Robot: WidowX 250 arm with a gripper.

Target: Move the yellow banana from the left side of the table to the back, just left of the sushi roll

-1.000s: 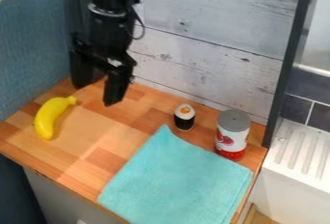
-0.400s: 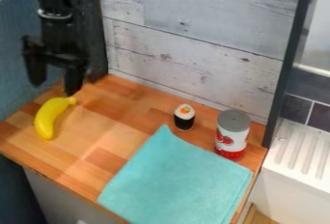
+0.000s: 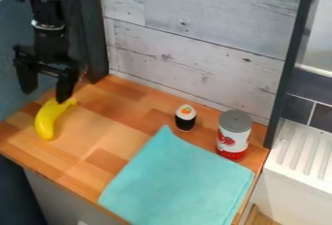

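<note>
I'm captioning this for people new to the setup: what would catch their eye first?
Probably the big turquoise cloth, spread over the wooden counter's front right part. Next comes the bright yellow banana at the left, with the open black hand hanging near its upper end. The red-and-white can stands behind the cloth, at the right.

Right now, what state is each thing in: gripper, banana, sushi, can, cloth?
Gripper: open, empty, one fingertip over the banana's stem end; contact can't be told.
Banana: unpeeled, lying on its side.
Sushi: upright, orange-marked end up.
Can: upright, grey end up, closed.
Cloth: laid out flat.
</note>
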